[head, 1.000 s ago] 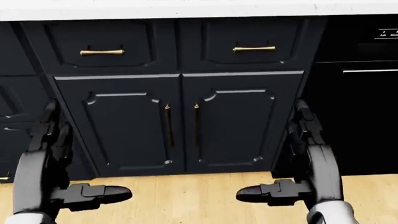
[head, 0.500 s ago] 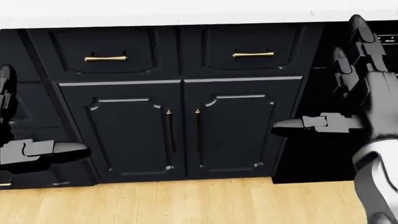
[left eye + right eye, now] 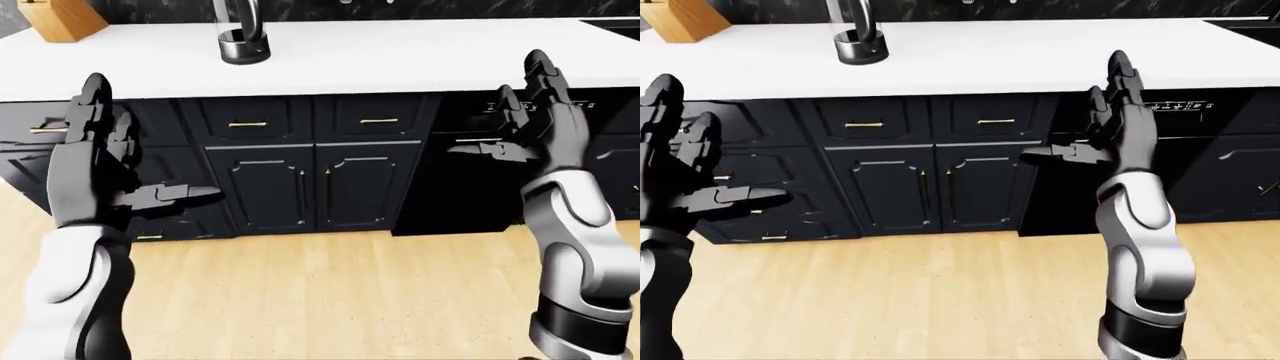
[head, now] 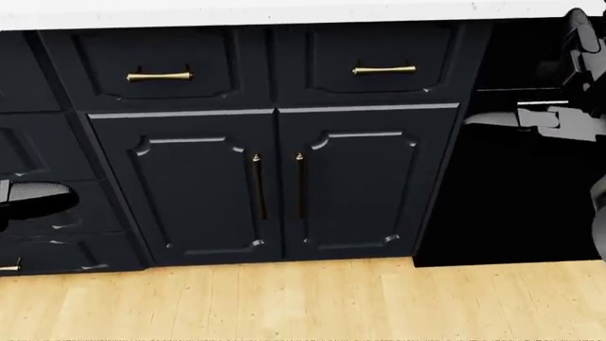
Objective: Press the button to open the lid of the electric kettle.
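Observation:
The electric kettle (image 3: pixel 243 41) stands on the white counter (image 3: pixel 400 52) at the top of the left-eye view. Only its dark round lower body and curved handle show; its lid and button are cut off by the top edge. My left hand (image 3: pixel 130 161) is raised at the left, fingers spread open and empty, below and left of the kettle. My right hand (image 3: pixel 520 124) is raised at the right, open and empty, level with the counter's edge and far right of the kettle. In the head view only the right hand (image 4: pixel 568 106) and the left thumb tip (image 4: pixel 33 195) show.
Dark cabinets with brass handles (image 3: pixel 300 180) fill the space under the counter. A black dishwasher (image 3: pixel 460 187) sits to their right. A wooden knife block (image 3: pixel 65 15) stands at the counter's top left. Light wood floor (image 3: pixel 320 300) lies below.
Both hands have risen from low by the floor and spread outward, now mostly beyond the head view's side edges. The head view has shifted slightly.

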Motion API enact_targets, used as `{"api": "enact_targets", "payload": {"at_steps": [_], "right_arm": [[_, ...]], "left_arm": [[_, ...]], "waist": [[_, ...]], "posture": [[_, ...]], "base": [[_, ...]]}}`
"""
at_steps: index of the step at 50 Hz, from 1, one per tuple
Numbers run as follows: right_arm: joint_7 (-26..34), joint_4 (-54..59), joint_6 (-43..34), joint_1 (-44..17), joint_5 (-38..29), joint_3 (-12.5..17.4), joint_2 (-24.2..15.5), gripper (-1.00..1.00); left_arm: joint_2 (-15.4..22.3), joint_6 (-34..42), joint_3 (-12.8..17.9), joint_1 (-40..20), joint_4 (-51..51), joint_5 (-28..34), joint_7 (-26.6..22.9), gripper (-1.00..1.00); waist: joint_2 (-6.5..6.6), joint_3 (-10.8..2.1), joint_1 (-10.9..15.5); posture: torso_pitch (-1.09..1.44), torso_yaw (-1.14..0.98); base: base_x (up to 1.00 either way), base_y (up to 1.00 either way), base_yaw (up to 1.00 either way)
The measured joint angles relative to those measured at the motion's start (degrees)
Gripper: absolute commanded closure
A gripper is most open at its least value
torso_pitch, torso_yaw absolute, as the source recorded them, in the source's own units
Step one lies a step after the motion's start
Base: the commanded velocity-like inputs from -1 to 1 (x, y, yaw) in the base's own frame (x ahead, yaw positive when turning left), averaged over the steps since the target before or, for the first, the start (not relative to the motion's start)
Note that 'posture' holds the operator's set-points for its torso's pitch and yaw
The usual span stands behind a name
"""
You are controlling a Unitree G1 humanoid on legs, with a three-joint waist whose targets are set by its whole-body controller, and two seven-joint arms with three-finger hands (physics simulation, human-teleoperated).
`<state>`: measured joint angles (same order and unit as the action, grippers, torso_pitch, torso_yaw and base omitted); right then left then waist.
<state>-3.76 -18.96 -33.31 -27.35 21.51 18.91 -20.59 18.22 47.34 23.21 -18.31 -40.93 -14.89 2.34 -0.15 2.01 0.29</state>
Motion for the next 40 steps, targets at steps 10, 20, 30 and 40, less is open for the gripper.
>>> {"api": "enact_targets", "payload": {"at_steps": [10,20,30,40], "right_arm": [[-1.58,-0.63,-1.79,-0.94,3.1,0.28,-1.42,-1.0],[-2.49,-1.22,-1.94,-0.75,4.03,0.75,-1.91,-1.0],[-1.84,-2.3,-2.41,-1.15,5.19,0.35,-2.23,-1.0],[-2.26,-2.05,-3.01,-1.16,5.27,1.1,-2.52,-1.0]], "left_arm": [[1.86,2.37,1.24,-1.59,-1.62,-1.1,0.88,-1.0],[2.37,2.96,1.18,-1.65,-1.63,-2.22,0.94,-1.0],[2.84,3.11,1.73,-2.14,-2.34,-2.1,1.64,-1.0],[2.55,4.0,1.44,-2.17,-2.23,-3.08,1.55,-1.0]], "waist": [[-0.18,0.25,-0.16],[2.72,1.09,-0.2],[-1.89,0.42,0.8],[-0.78,0.68,-0.68]], "posture": [[0.0,0.0],[0.0,0.0],[0.0,0.0],[0.0,0.0]], "base": [[0.11,0.0,0.0],[0.21,0.0,0.0],[0.21,0.05,0.0],[0.21,0.18,0.0]]}}
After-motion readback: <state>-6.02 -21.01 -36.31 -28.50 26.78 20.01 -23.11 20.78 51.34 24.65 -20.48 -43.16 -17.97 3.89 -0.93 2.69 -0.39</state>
